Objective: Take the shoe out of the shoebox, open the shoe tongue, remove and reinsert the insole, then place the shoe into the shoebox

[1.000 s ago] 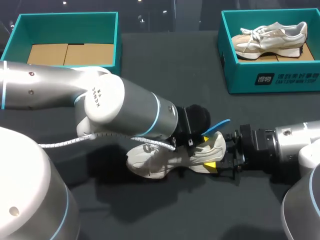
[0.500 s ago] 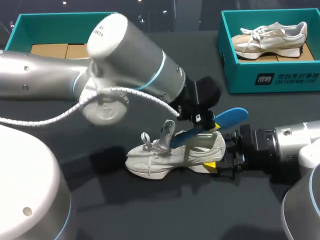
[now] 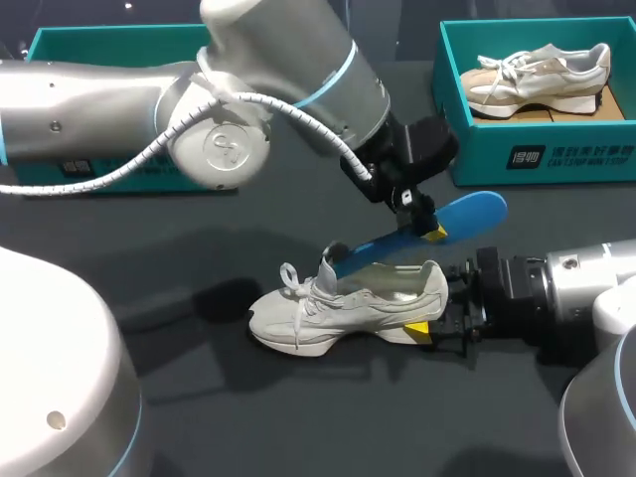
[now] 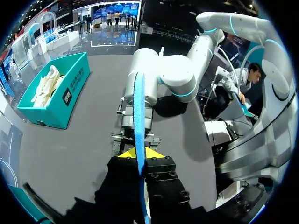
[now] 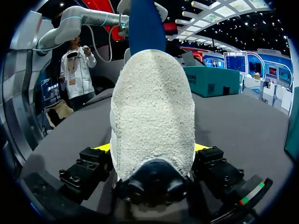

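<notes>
A pale shoe (image 3: 348, 303) lies on its sole on the dark table, toe toward my left. My right gripper (image 3: 434, 328) is shut on its heel (image 5: 152, 116), with a yellow fingertip (image 5: 100, 147) on each side. My left gripper (image 3: 419, 217) hangs above the shoe's heel end, shut on a blue insole (image 3: 437, 231). The insole slants down toward the shoe's tongue and stands edge-on between the left fingers (image 4: 138, 116). Whether its low end is still inside the shoe, I cannot tell.
A teal shoebox (image 3: 542, 159) at the back right holds a second pale shoe (image 3: 537, 75). Another teal shoebox (image 3: 234, 75) at the back left shows only its walls and is partly hidden by my left arm.
My left gripper has risen up and to the right, drawing the blue insole out of the shoe. The shoe and my right gripper have stayed put.
</notes>
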Available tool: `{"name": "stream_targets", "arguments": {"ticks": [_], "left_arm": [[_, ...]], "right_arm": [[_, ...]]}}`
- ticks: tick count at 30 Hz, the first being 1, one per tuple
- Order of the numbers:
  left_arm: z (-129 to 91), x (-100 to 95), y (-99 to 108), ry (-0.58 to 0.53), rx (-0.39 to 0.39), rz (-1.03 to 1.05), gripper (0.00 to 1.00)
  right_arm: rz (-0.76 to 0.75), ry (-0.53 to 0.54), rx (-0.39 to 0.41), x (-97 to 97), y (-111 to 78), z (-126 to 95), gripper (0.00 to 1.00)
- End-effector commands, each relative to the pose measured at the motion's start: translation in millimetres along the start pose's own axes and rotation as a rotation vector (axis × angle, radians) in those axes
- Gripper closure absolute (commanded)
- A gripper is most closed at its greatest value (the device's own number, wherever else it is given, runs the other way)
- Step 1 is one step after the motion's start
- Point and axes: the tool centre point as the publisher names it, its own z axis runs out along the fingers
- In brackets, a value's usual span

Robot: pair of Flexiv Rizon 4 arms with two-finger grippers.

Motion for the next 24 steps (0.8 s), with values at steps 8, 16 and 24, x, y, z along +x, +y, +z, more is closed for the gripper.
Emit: {"name": "stream_targets", "arguments": {"ticks": [8,16,24], "left_arm": [[-75,30.0,-8,0.130,0.408,-0.117,1.00],[-75,30.0,-8,0.130,0.408,-0.117,1.00],[-89,53.3,-9,0.092,0.514,-0.099,1.00]], "right_arm": [[0.000,-0.002,0.003,1.1,1.2,0,1.00],[0.000,-0.002,0.003,1.1,1.2,0,1.00],[0.000,-0.002,0.003,1.1,1.2,0,1.00]]}}
